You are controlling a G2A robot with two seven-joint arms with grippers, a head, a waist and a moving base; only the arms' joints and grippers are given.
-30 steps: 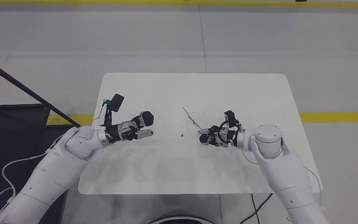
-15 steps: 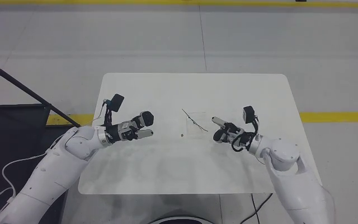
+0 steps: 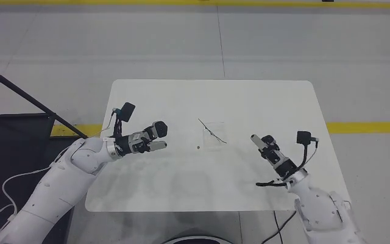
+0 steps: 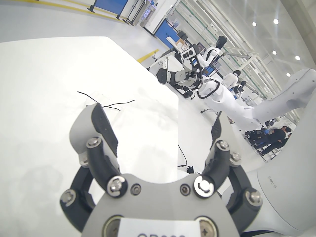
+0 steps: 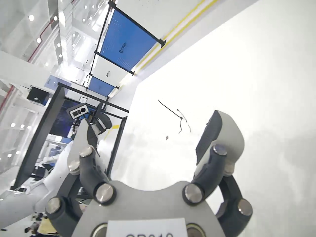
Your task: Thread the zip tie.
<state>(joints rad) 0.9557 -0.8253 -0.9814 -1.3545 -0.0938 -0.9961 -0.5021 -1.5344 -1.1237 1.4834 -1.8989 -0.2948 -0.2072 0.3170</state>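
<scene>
Looks to be partway through or done, the right gripper having let go of the tie and drawn back, with nothing grasped. Find the zip tie [image 3: 211,132] lying loose on the white table [image 3: 183,100], just right of centre in the top view: a thin black strand with a short offshoot near its middle. Cannot tell whether the tail already passes through the head. Note a small dark speck [image 3: 199,147] on the table just below and left of it. In the left wrist view, see the left gripper [image 4: 158,110] with jaws spread wide and holding nothing, the tie lying beyond the tip of one finger in the middle left of that frame. In the top view, place this claw at left of centre, well apart from the tie. In the right wrist view, see the right gripper [image 5: 149,117] likewise wide open and empty, the tie beyond it near mid-frame. In the top view, place this one at lower right of centre, also apart from the tie. If not yet threaded, next calls, most likely, for bringing one claw down over one end of the strand and closing finely, since so thin and flat a thing will slip from a loose pinch. Then calls for taking the other end with the second claw and lining tail to head
</scene>
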